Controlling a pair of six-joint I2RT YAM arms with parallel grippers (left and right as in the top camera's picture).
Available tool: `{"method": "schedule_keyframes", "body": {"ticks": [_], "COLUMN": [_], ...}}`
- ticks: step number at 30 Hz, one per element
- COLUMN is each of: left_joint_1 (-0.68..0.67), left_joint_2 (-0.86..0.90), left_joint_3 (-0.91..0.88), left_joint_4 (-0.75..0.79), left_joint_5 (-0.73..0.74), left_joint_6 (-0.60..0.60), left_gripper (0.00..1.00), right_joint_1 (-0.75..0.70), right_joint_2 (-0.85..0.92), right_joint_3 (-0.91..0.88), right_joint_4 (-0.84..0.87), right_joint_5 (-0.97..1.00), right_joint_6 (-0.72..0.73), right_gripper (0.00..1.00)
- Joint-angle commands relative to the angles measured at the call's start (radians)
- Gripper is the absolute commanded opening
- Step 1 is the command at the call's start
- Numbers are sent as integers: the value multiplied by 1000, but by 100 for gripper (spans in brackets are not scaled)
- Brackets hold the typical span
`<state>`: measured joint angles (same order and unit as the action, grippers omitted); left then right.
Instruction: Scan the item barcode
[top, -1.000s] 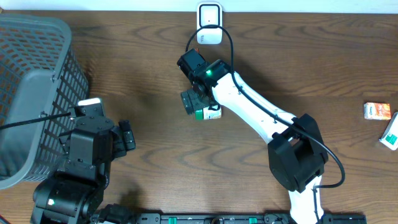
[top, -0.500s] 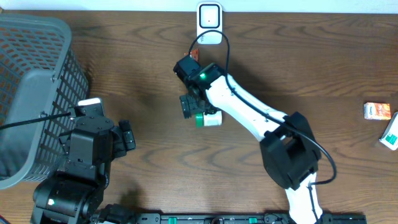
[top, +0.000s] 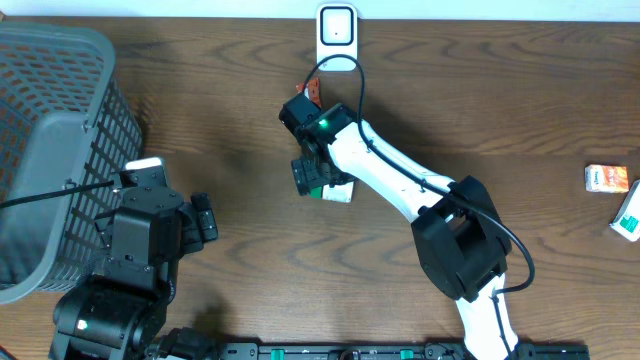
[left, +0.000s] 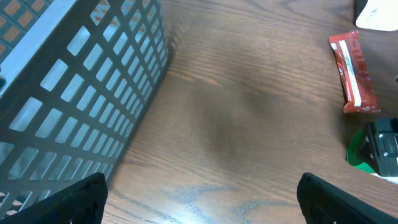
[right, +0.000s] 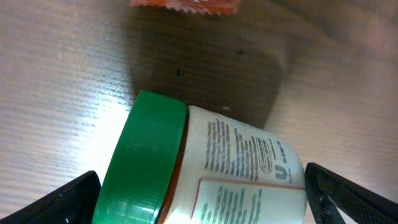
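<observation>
My right gripper hangs wide over the green-lidded jar lying sideways mid-frame, ungripped; I judge the pick is in hand, needing a squeeze before the top-centre scanner.

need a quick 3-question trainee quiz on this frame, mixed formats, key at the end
1. True or false: the jar lies on its side on the table.
2. The jar's lid is: A red, B green, C blue.
3. Which arm's gripper is over the jar?
Key: 1 true; 2 B; 3 the right gripper, with its jaws wide apart.
</observation>
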<state>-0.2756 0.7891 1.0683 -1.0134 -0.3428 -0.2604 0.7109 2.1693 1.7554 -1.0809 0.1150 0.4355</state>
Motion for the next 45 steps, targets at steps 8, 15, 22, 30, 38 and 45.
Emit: {"method": "schedule_keyframes", "body": {"ticks": [8, 15, 22, 30, 38, 45], "left_joint_1": [5, 5, 5, 5, 5, 5], "left_joint_2": [-4, -4, -4, -4, -4, -4], "left_joint_3": [9, 9, 9, 9, 9, 9], "left_joint_4": [0, 0, 0, 0, 0, 0], "left_joint_5": [-9, -9, -9, -9, -9, -9], "left_joint_6": [13, 13, 13, 13, 13, 13], "left_gripper": [98, 98, 98, 98, 98, 98], "right_joint_1": [5, 12, 83, 153, 193, 197], "right_joint_2": [7, 7, 7, 9, 10, 10], "right_joint_3": [136, 168, 229, 323, 311, 308], "right_joint_4": [-68, -106, -220, -319, -291, -374], "right_joint_5": [58, -55, 82, -83, 42, 106], "right_joint_6": [-622, -637, -188, 599, 970, 1069], "right_gripper": [99, 99, 99, 99, 99, 99]}}
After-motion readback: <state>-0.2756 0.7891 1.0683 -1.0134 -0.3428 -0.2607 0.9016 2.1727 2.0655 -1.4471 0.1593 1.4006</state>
